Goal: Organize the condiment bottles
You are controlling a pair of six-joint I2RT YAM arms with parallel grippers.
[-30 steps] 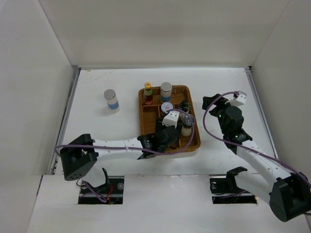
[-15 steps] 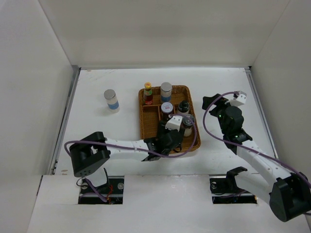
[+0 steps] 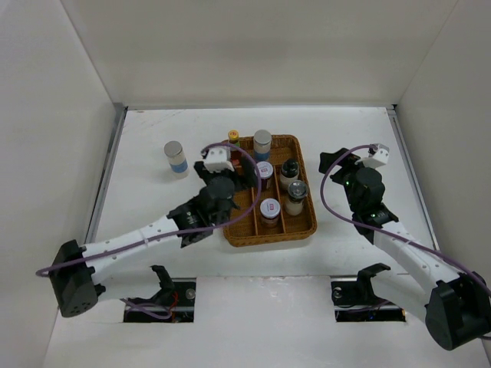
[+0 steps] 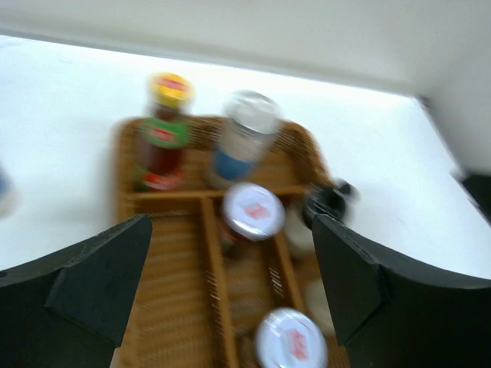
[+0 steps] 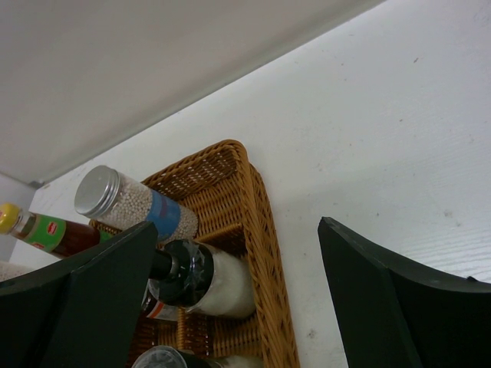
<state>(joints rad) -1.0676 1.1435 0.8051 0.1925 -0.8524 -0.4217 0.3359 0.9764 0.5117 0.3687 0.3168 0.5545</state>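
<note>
The wicker tray [image 3: 307, 228] holds a red yellow-capped sauce bottle [image 3: 233, 137], a blue-banded white cylinder [image 3: 262, 142], two white-lidded red-marked jars [image 3: 264, 170] [image 3: 269, 209], a black-capped bottle [image 3: 289, 169] and a silver-lidded shaker [image 3: 296, 195]. A second blue-banded cylinder [image 3: 176, 158] stands on the table left of the tray. My left gripper [image 3: 239, 175] is open and empty over the tray's left compartment; its view, the left wrist view [image 4: 230, 257], shows the sauce bottle [image 4: 165, 126], the cylinder [image 4: 244, 138] and both jars [image 4: 252, 211] [image 4: 291, 341]. My right gripper [image 3: 331, 164] is open and empty, right of the tray.
White walls enclose the table on three sides. In the right wrist view the tray's right rim [image 5: 265, 222] lies between my open fingers, with the black-capped bottle [image 5: 196, 277] and the cylinder [image 5: 134, 205] just inside it.
My left arm swung from the tray's near middle back and to the left. A white-lidded jar now stands uncovered in the near middle compartment. The right arm has not moved.
</note>
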